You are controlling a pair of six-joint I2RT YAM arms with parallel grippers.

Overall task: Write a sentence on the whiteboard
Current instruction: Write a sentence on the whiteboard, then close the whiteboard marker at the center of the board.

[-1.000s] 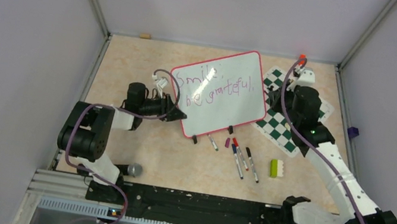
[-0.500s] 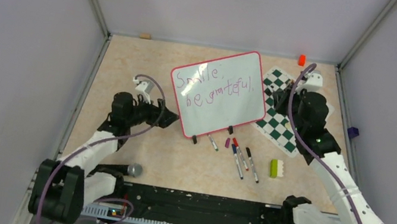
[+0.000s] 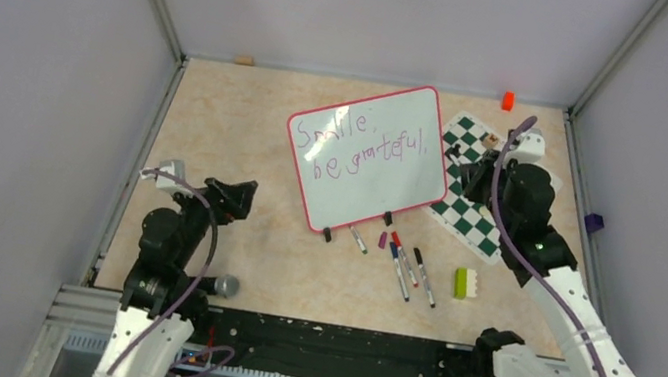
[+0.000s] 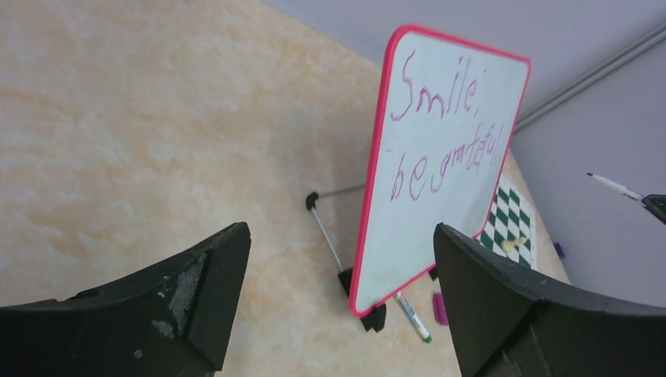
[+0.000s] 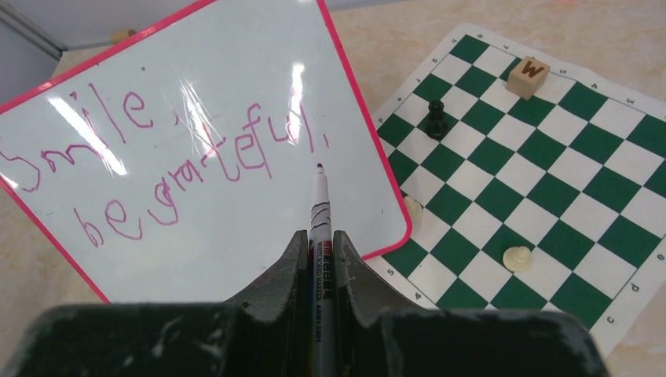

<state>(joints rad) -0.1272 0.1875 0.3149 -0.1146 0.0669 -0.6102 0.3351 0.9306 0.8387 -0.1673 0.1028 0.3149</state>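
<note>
The whiteboard (image 3: 379, 196) stands propped mid-table, toward the far right, with the sentence (image 3: 360, 160) "Smile, be grateful," in two purple lines. Its right edge sits just beside the chess mat (image 3: 467, 215). A few loose pens (image 3: 409, 266) lie right at its near edge by the feet. Left of the board there's lots of bare table (image 3: 221, 110).

The left end effector (image 3: 243, 192) is held up at the near left, well apart from the board's left edge. It's spread wide and holding nothing. The right arm reaches out over the chess mat, and the right end effector (image 5: 318, 243) is clamped on a marker (image 5: 320, 204) that points at the board.

In the right wrist view the tip looks like it's just under the last comma. The left wrist view shows it in the air, off the board's right side. That view also shows the board's wire stand. The right wrist cam best shows the chess pieces and a little "W" cube (image 5: 527, 75).
</note>
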